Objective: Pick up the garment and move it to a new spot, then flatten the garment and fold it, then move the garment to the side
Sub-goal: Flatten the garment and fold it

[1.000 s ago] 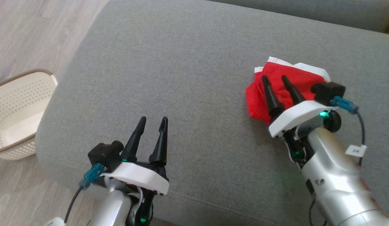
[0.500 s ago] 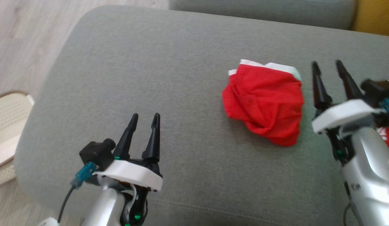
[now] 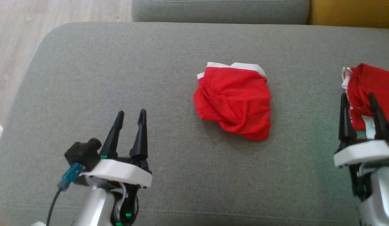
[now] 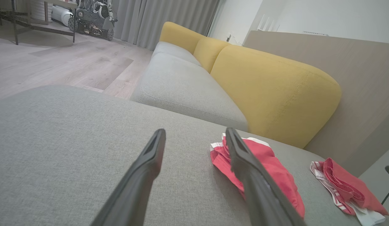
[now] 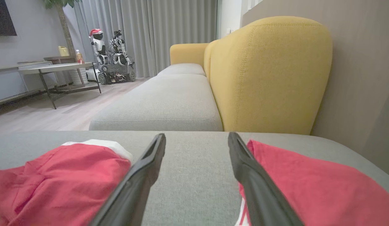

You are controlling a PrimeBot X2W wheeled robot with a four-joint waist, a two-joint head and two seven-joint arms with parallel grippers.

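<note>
Red cloth garment [image 3: 233,102] – matt; cushion [image 3: 125,72] – coarse grey weave.

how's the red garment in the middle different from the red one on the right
The middle garment lies alone at the middle of the cushion; the right garment sits at its right end, by the open right gripper. The middle garment shows a plain white band; the right garment shows red-striped white trim. Both are red, crumpled and unheld.
</note>
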